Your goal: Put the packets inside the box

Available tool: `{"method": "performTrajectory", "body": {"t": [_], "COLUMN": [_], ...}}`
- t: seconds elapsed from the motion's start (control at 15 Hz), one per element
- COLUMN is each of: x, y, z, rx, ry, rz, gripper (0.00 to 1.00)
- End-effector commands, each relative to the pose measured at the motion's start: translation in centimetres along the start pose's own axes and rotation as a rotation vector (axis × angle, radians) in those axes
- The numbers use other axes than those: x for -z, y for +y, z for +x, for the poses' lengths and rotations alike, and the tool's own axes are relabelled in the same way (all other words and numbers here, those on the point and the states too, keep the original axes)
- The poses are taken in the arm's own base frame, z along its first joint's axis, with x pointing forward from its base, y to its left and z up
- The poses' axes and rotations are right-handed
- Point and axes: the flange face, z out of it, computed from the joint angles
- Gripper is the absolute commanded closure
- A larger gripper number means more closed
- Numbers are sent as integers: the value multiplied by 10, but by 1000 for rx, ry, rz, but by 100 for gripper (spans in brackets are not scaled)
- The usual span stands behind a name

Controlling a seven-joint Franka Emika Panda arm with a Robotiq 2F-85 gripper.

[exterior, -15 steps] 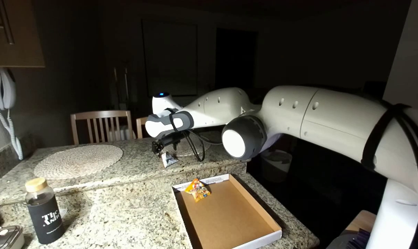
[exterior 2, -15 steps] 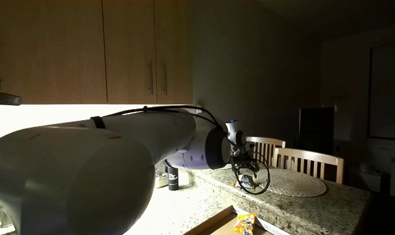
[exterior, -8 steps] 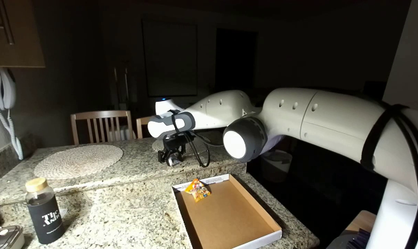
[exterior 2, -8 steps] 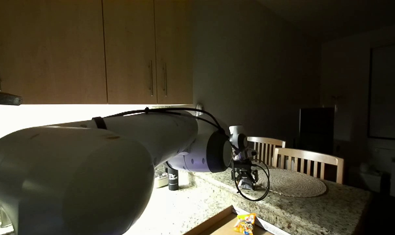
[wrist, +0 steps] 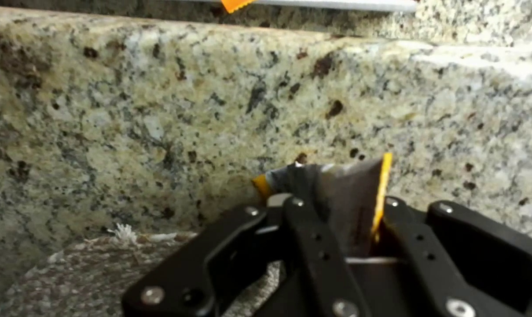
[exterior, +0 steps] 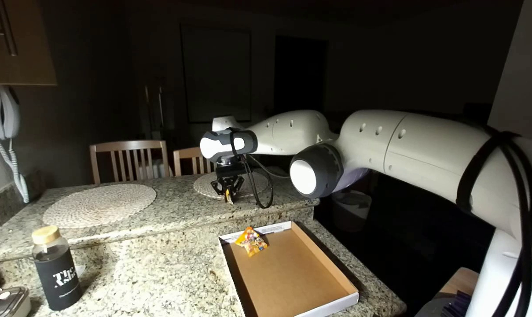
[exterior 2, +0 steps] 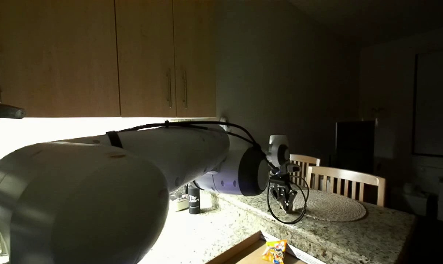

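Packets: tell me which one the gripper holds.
The greyish packet with yellow edges, clamped in the gripper; the other, a bright orange packet, lies inside the box.

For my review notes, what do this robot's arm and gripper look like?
The arm has rounded off-white segments and dark grey joint housings with white caps. Black cables run along it under black straps, looping near the gripper. The gripper is black, with jointed linkages and silvery screw heads. No sleeve or readable lettering shows on either.

Orange packet (exterior: 251, 241) inside brown-floored box (exterior: 292, 277)
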Motion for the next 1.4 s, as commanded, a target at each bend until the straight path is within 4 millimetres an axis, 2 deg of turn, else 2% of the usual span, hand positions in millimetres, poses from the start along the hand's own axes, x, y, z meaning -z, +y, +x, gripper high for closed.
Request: {"method": "performTrajectory", "body": {"t": [0.0, 0.2, 0.53, 0.93, 1.0, 1.33], "x": [26, 44, 88, 146, 155, 188], "y": [2, 0, 1, 5, 6, 15], "z": [0, -12, -56, -114, -124, -160], "rx": [8, 46, 36, 158, 166, 191], "ry": [-82, -213, -536, -930, -995, -1301], "rz": [144, 210, 88, 53, 44, 30], "gripper": [98, 96, 96, 94, 69, 40]}}
